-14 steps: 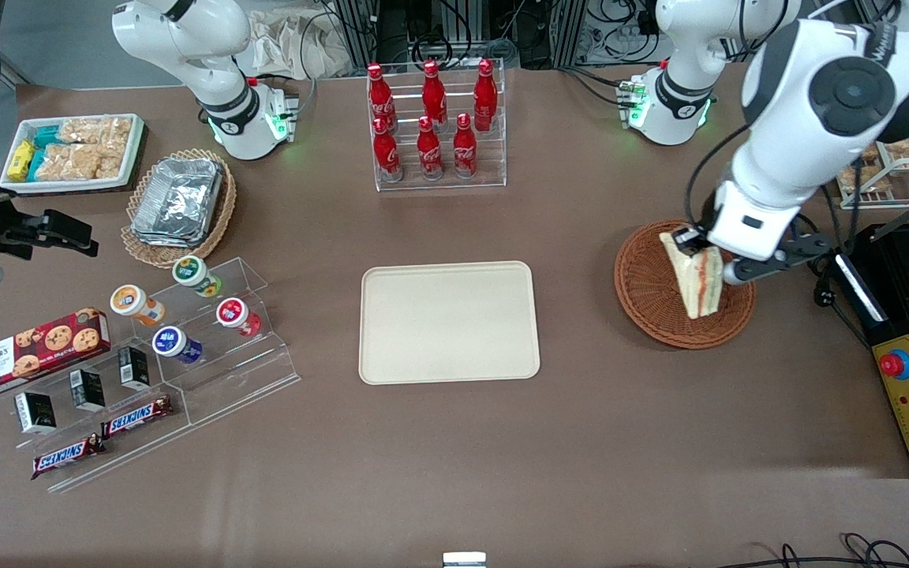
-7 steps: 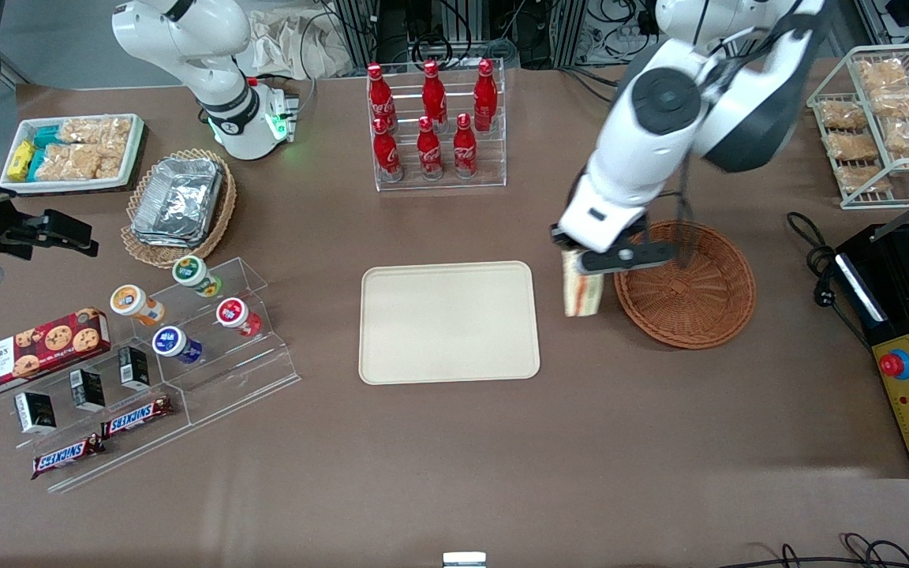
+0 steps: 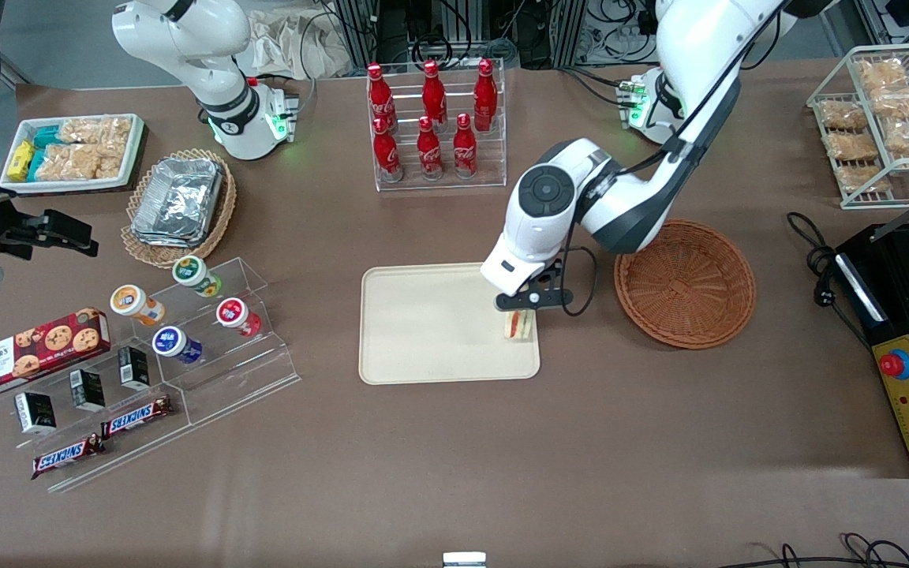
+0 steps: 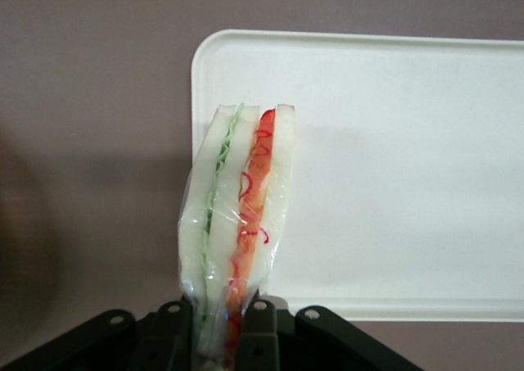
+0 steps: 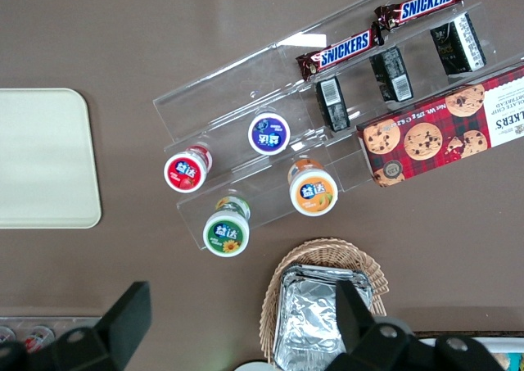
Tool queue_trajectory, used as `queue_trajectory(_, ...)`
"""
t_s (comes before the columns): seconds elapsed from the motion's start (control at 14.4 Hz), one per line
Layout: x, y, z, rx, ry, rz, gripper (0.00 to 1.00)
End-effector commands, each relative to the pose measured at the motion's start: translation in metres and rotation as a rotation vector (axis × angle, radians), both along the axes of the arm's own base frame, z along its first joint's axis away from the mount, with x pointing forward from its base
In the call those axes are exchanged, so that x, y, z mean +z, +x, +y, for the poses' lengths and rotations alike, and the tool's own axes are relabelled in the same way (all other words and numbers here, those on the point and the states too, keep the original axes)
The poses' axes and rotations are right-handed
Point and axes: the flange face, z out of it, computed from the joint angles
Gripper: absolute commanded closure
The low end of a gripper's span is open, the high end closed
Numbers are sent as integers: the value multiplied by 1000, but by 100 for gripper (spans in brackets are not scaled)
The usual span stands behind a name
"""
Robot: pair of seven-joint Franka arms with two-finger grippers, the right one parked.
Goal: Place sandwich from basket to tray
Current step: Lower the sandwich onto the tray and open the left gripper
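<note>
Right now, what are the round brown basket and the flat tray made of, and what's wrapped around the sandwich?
The basket looks like woven wicker, reddish-brown, with ribbed strands circling it. The tray seems to be smooth matte plastic, cream, with rounded corners and a low rim. The sandwich, held in the pincer above the tray's edge, appears wrapped in clear film: it glints and crinkles over the bread.

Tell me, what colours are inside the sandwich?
Green and red between white bread, in the gripper; sandwich shows best in left wrist view.
</note>
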Motion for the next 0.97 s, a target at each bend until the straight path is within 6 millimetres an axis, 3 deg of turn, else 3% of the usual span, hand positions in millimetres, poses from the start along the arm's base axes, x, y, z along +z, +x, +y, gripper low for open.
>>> queue_trajectory(0.0, -21, 6, -14, 11, -3, -28, 100)
queue_trajectory(0.28, -54, 15, -18, 47, 14, -88, 100)
queue_trajectory(0.42, -60, 15, -18, 47, 29, -100, 100)
queue_trajectory(0.49, -60, 15, -17, 49, 31, -98, 88)
queue_trajectory(0.55, -62, 15, -17, 47, 33, -96, 55)
queue_trajectory(0.62, -64, 14, -18, 41, 34, -95, 1)
queue_trajectory(0.9, -63, 15, -18, 37, 37, -102, 0)
